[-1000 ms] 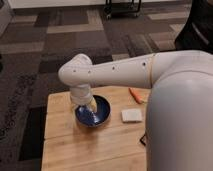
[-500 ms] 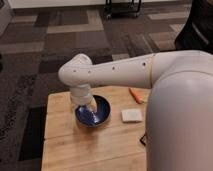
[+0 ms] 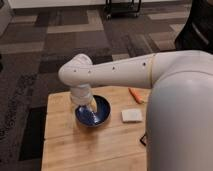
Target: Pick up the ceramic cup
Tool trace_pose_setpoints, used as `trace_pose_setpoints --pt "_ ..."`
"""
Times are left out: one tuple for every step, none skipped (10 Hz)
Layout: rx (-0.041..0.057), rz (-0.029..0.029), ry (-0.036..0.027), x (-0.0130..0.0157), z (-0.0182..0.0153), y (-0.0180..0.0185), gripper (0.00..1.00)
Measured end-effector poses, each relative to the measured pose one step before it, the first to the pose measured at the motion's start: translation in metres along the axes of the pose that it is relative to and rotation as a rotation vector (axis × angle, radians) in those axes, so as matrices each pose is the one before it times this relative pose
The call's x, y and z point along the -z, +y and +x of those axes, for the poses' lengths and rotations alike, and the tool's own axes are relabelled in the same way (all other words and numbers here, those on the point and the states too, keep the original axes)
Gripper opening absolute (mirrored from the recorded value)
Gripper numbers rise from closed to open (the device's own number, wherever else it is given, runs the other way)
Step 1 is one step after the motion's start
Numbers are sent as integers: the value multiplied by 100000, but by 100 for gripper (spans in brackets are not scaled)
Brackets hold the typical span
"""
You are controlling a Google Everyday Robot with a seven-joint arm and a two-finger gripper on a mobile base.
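A: As far as progress can be judged, how much of the task is taken to be done?

B: Not even the approach is judged complete. The end effector (image 3: 85, 103) is seen held well above the table, directly under the wrist of the white arm (image 3: 115, 72). Whether it is open or closed cannot be told, and no hold on anything can be confirmed.

A: And where is the ceramic cup found?

B: The ceramic cup is not seen; it is taken to be hidden behind the white arm.

A: What is left to be done?

B: The grasp is yet to be secured and the cup raised clear of the table; no lift is shown. An orange carrot-like piece (image 3: 135, 95) and a white square pad (image 3: 132, 115) are seen lying on the wooden surface (image 3: 65, 145), apart from the bowl, and are not concerned in the task.
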Motion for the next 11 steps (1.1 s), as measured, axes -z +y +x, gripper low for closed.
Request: trace_pose_setpoints --pt "-3910 -352 -619 475 -269 -2396 65" --pt "-1495 -144 19 231 -58 -1137 65" --pt "-4649 -250 -311 1202 -90 -3271 65" --pt "-2026 374 -246 740 -53 -1558 65" --pt "-5340 488 -516 1930 36 -3892 65" --pt "-6721 601 -339 1711 84 -3739 65" --pt "-2502 457 -206 507 -37 -1262 65" --pt "-78 120 125 25 32 -57 65" --pt "691 -668 -19 3 62 535 65" --pt "-456 307 -141 -15 -93 -317 65" --pt "263 -41 -12 0 10 140 65"
